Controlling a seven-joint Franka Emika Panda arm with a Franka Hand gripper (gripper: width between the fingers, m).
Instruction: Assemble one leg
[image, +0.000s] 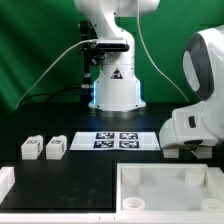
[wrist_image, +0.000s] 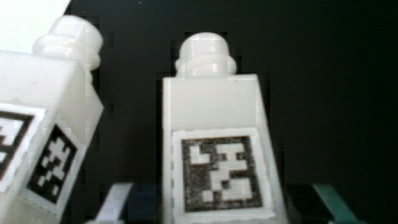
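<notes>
Leg (wrist_image: 215, 140): lies tag-up on the dark desk (wrist_image: 329, 60), between two blurred fingers (wrist_image: 116, 203).
End effector (wrist_image: 217, 203): only finger ends show, cut by the frame edge; clamped or free, cannot tell.
Second leg (wrist_image: 45, 130): just beside, partly cut off.
Exterior view: end effector shows at right; two other legs (image: 54, 147) sit at its left.
</notes>
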